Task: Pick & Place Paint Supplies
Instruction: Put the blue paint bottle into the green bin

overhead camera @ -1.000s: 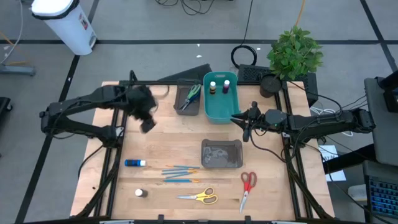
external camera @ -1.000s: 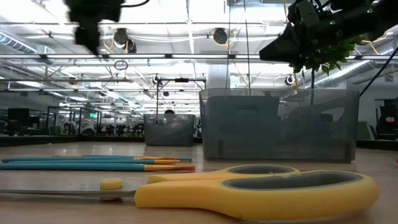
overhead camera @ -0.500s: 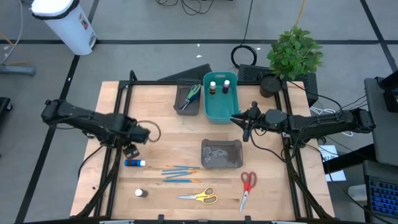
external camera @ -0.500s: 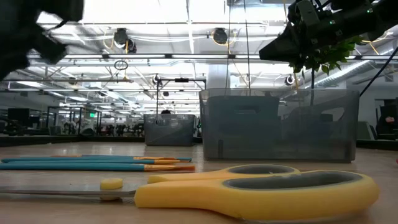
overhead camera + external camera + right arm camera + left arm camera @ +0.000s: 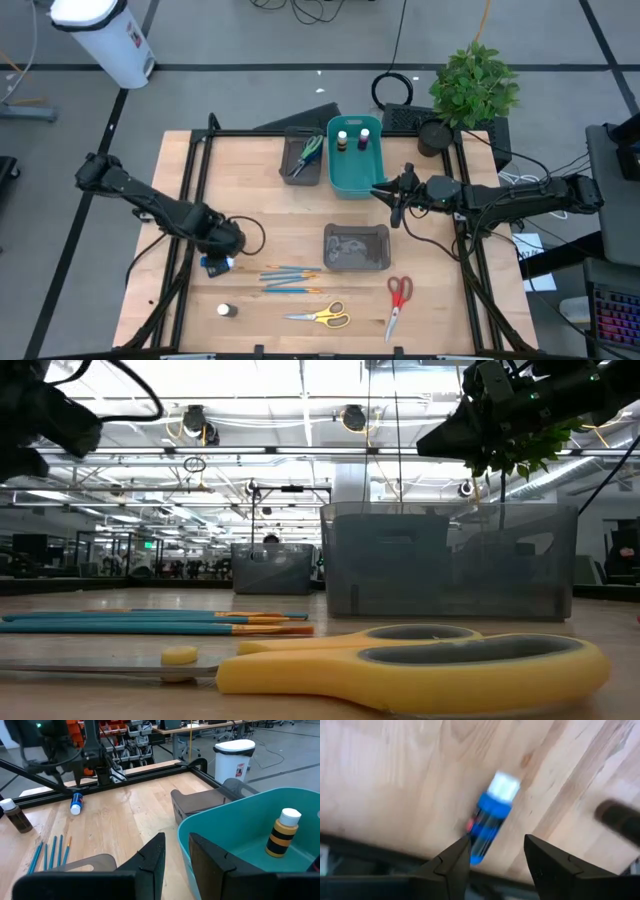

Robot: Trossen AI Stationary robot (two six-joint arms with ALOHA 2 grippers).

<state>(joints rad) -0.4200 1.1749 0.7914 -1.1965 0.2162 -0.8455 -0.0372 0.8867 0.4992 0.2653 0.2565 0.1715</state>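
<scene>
The left tool [image 5: 492,857] hangs low over the pale wooden counter [image 5: 270,210], its two dark fingers spread apart and empty. Between and just beyond them lies the small blue paint bottle with a white cap [image 5: 490,817], flat on its side near the counter's left edge. This looks like the reach-to-grasp step for that bottle. The next move calls for lowering so the fingers straddle the round body across its width, then closing without rolling it away.

Just beside the bottle lie the thin blue-and-orange brushes [image 5: 290,277]. Nearer the front edge sit a tiny dark bottle with a pale cap [image 5: 226,310], the yellow-handled scissors [image 5: 322,317] and the red-handled scissors [image 5: 397,299].

Farther back, a dark grey tray [image 5: 356,247] sits at mid-counter. The right tool [image 5: 393,198] waits in the air just beside the teal plastic bin [image 5: 352,180], fingers slightly parted and holding nothing. The bin already holds two small bottles [image 5: 352,139], and a second grey tray [image 5: 302,158] beside it holds blue and green scissors.
</scene>
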